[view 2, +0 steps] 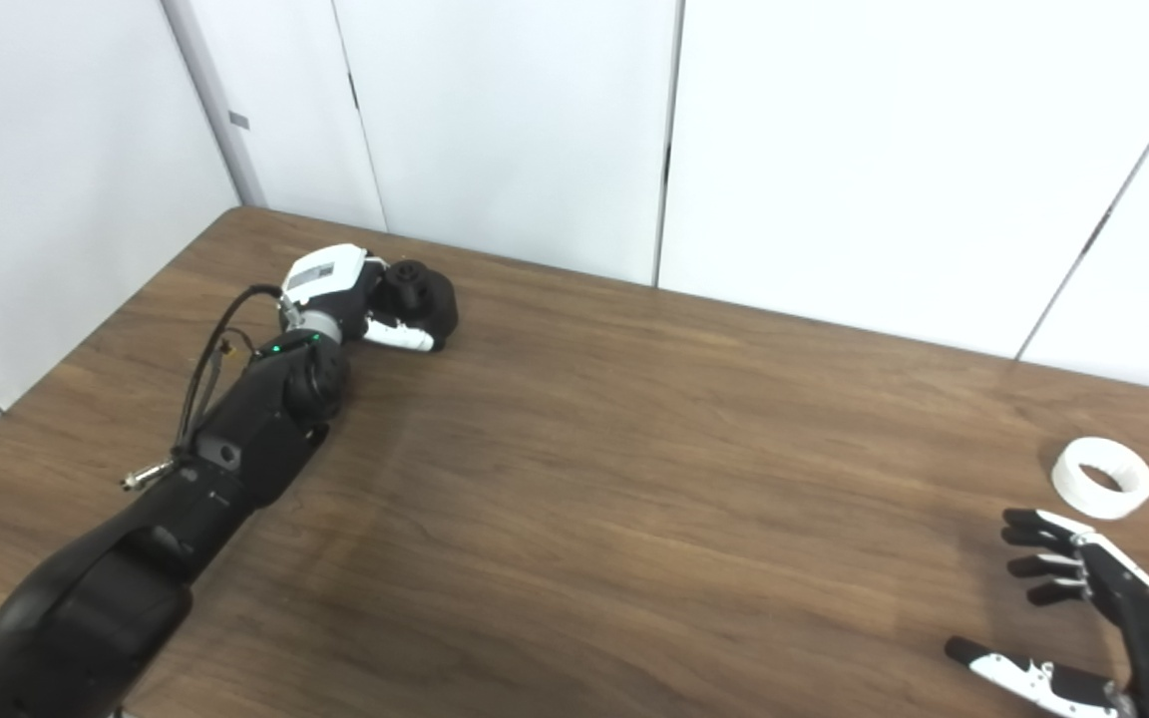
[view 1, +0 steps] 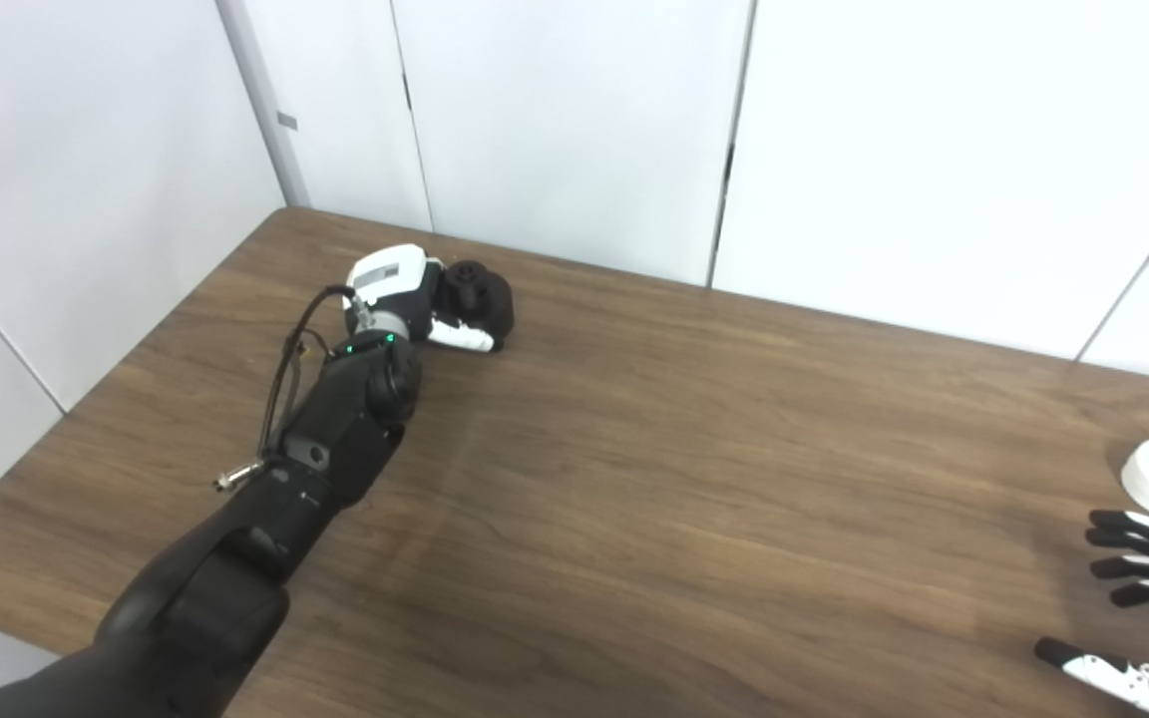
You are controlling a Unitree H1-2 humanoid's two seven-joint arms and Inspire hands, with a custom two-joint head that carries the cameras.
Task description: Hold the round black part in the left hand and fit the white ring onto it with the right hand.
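Far off at the back left of the table [view 1: 634, 479], the left hand [view 1: 435, 299] had its fingers [view 1: 463, 337] curled around the round black part [view 1: 475, 289], low against the wood. Over at the right edge, the white ring [view 2: 1102, 478] lay flat, just beyond the right hand [view 2: 1093, 598], whose fingers [view 2: 1038, 543] were spread, holding nothing.

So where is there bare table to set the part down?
The wide middle of the table is bare, between the left hand on the round black part and the right hand. Crowded only near the white ring, just beyond its open fingers.
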